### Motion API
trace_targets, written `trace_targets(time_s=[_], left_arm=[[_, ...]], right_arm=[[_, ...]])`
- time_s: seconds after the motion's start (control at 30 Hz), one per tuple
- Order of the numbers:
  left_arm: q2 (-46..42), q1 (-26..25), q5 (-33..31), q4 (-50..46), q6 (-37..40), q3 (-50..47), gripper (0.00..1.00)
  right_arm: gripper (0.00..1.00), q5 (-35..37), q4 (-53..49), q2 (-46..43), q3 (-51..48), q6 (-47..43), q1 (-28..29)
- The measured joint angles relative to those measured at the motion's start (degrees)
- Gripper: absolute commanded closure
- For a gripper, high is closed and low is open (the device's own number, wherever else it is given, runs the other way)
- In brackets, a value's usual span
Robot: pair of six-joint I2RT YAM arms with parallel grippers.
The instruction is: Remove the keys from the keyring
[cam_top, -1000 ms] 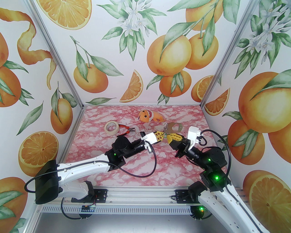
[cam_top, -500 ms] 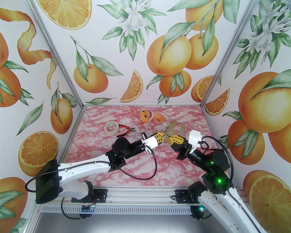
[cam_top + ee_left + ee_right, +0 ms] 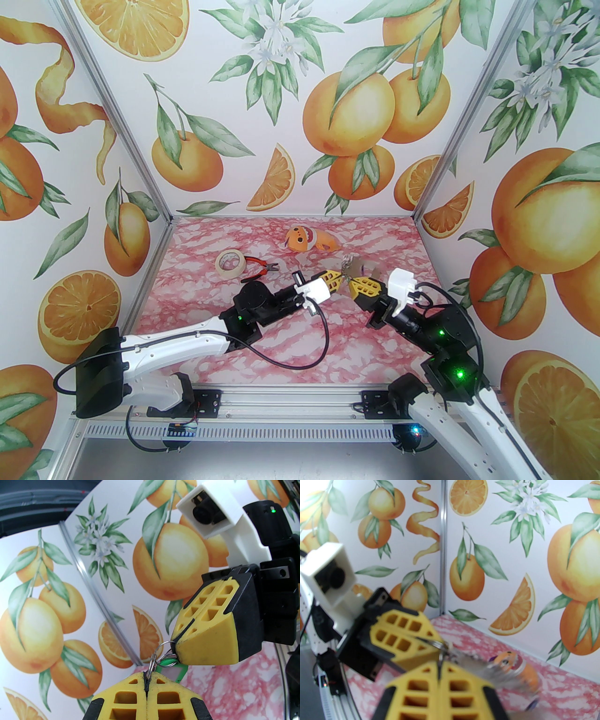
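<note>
I am pinching a small ring in the left claw; the right claw, just ahead, is nipping the wire loop of the green key hanging between them.

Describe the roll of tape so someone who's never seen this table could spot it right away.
On the pink marbled table, look to the far left part, near the back wall. The roll of tape sits there, just left of the red-handled pliers. It is the only pale beige ring with an open middle; the pliers are red and black.
</note>
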Motion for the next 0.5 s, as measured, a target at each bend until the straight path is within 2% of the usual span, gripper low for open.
trace_targets(time_s=[0.5], left_arm=[[0.11,-0.31,-1.68,-5.35,-1.66,2.12,1.0]], right_arm=[[1.0,1.68,-2.58,-0.92,0.09,-3.82,0.44]])
